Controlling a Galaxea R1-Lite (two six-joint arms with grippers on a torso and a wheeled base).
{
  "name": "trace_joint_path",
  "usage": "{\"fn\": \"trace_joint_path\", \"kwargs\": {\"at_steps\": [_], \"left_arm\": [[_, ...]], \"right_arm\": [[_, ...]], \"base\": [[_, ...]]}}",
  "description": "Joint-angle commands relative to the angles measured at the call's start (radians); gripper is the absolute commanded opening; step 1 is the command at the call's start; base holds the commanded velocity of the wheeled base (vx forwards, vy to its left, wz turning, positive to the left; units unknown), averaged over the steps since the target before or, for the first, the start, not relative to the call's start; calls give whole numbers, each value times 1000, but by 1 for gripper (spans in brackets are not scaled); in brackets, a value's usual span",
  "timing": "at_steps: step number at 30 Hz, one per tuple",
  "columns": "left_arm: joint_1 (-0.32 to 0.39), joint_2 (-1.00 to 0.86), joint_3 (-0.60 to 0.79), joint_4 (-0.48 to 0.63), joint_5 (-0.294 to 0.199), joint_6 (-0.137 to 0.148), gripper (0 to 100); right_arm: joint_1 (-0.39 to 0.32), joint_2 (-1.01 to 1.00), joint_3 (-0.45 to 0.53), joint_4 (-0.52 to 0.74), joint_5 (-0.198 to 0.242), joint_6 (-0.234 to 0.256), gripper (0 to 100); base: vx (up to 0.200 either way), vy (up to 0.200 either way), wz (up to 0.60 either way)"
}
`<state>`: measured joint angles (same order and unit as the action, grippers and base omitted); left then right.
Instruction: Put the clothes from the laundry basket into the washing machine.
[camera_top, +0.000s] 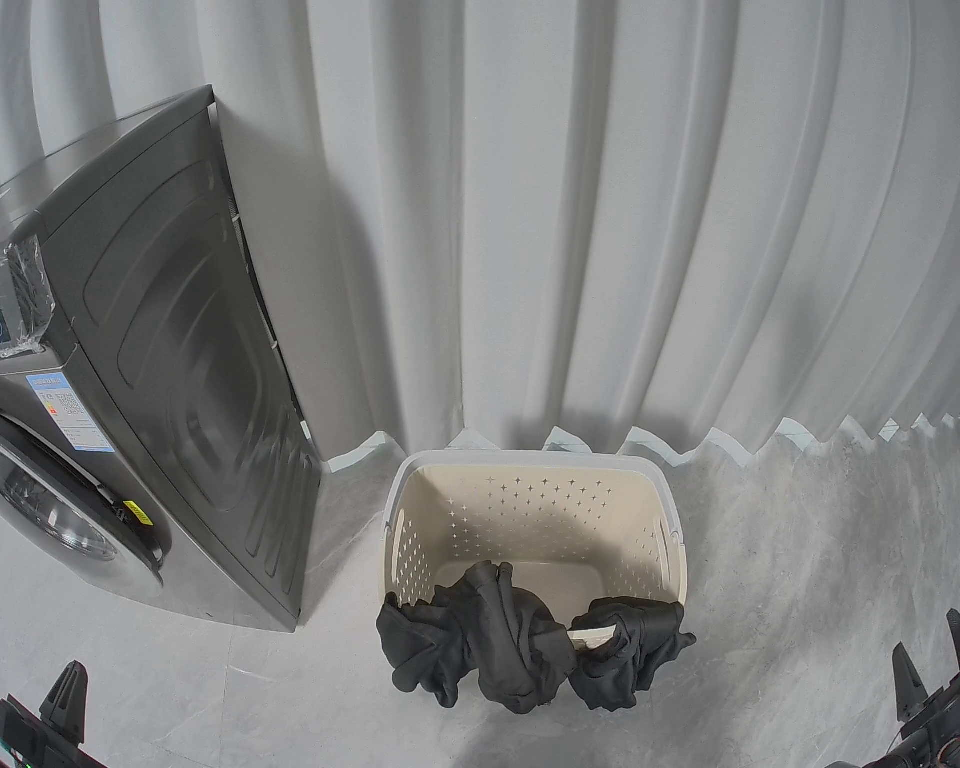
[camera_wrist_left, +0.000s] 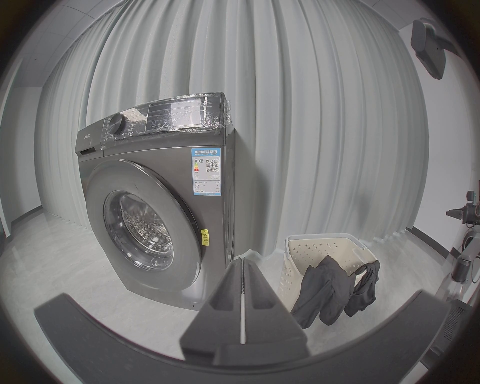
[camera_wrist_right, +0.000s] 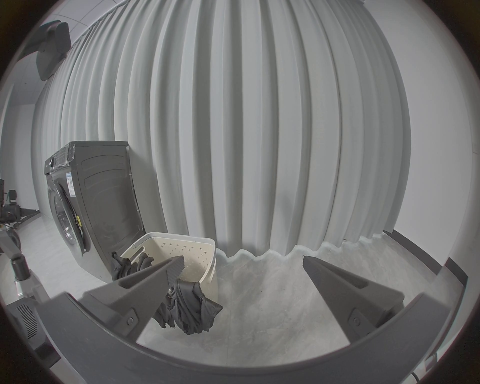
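A cream laundry basket (camera_top: 535, 470) stands on the floor ahead of me, against the curtain. Dark clothes (camera_top: 490, 640) hang over its near rim, in two bunches. The same clothes (camera_wrist_left: 325, 292) drape the basket (camera_wrist_left: 320, 247) in the left wrist view, and the clothes (camera_wrist_right: 187, 307) show beside the basket (camera_wrist_right: 192, 247) in the right wrist view. A grey washing machine (camera_top: 170, 350) stands to the left, its round door (camera_wrist_left: 142, 230) closed. My left gripper (camera_wrist_left: 243, 270) is shut and empty, low at the left. My right gripper (camera_wrist_right: 242, 265) is open and empty, low at the right.
A white pleated curtain (camera_top: 600, 200) hangs behind the basket and the machine. The pale marbled floor (camera_top: 820, 560) is bare to the right of the basket and in front of it.
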<state>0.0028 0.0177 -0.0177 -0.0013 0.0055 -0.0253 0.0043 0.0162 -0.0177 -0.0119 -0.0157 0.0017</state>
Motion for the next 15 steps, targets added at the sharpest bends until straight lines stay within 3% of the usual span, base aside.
{"fn": "trace_joint_path", "kwargs": {"at_steps": [1, 6, 15], "left_arm": [[0, -18, 16, 0, 1, -1, 0], [0, -18, 16, 0, 1, -1, 0], [0, -18, 16, 0, 1, -1, 0]], "right_arm": [[0, -16, 18, 0, 0, 0, 100], [0, -16, 18, 0, -1, 0, 100], [0, -16, 18, 0, -1, 0, 100]], "base": [[0, -200, 0], [0, -200, 0], [0, 0, 0]]}}
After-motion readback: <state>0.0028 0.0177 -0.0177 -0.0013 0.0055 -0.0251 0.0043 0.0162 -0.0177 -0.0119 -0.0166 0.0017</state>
